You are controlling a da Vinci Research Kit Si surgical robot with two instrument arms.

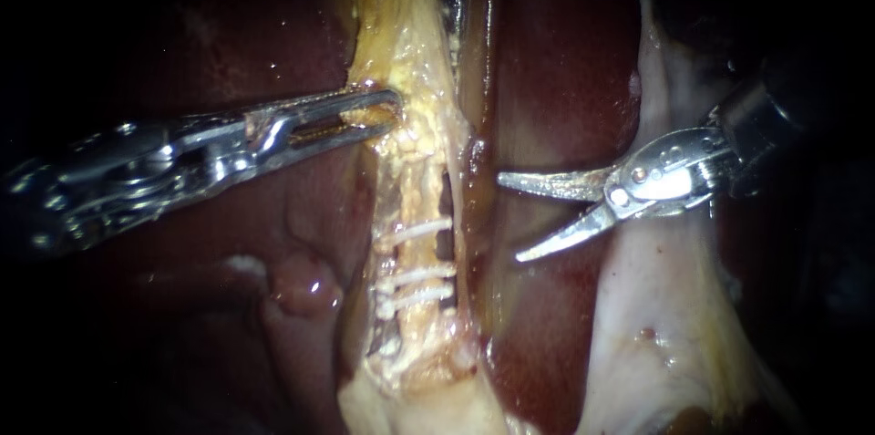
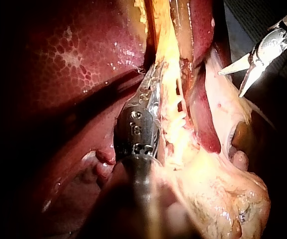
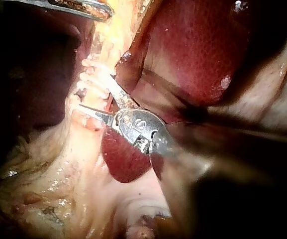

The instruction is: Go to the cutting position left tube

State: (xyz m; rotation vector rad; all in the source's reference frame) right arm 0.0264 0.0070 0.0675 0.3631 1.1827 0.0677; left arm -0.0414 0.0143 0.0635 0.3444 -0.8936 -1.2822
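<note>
Dark liver (image 1: 547, 61) behind | left instrument (image 1: 392, 111) jaws clamp yellow tissue (image 1: 401, 34) above clips (image 1: 419, 273) | right instrument (image 1: 510, 216) blades gape, apart from clipped left tube (image 1: 408, 202) | advice: slide open blades squarely across tube between clips, touching neither.

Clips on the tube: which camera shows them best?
The endoscope view: the white clips lie square-on across the tube, each one separate and unobstructed. The right wrist view shows them at a slant, partly behind the right instrument. The left wrist view shows only pale streaks beside the left instrument.
</note>
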